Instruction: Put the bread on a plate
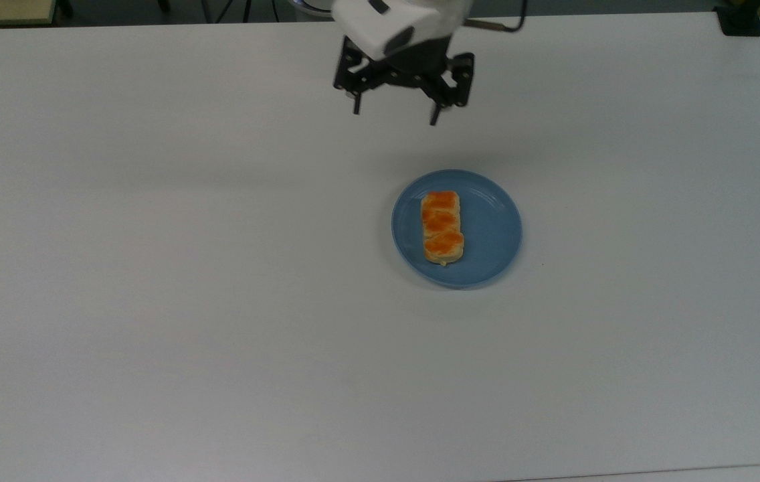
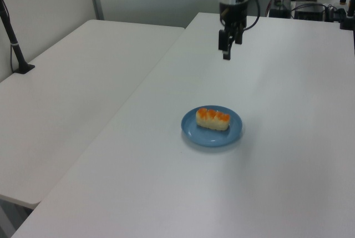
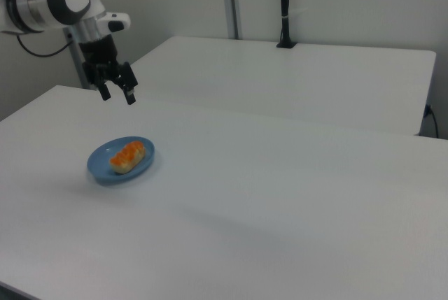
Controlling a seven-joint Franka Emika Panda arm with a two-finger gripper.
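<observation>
Lying lengthwise on the light-blue plate (image 1: 487, 234), the bread (image 1: 442, 227) sits toward the plate's side on the top view's left, orange bumps up | gripper (image 1: 395, 116) raised well clear of the plate, beyond its far rim, fingers spread apart and holding nothing | plate rests on a white table (image 1: 152, 268).
</observation>
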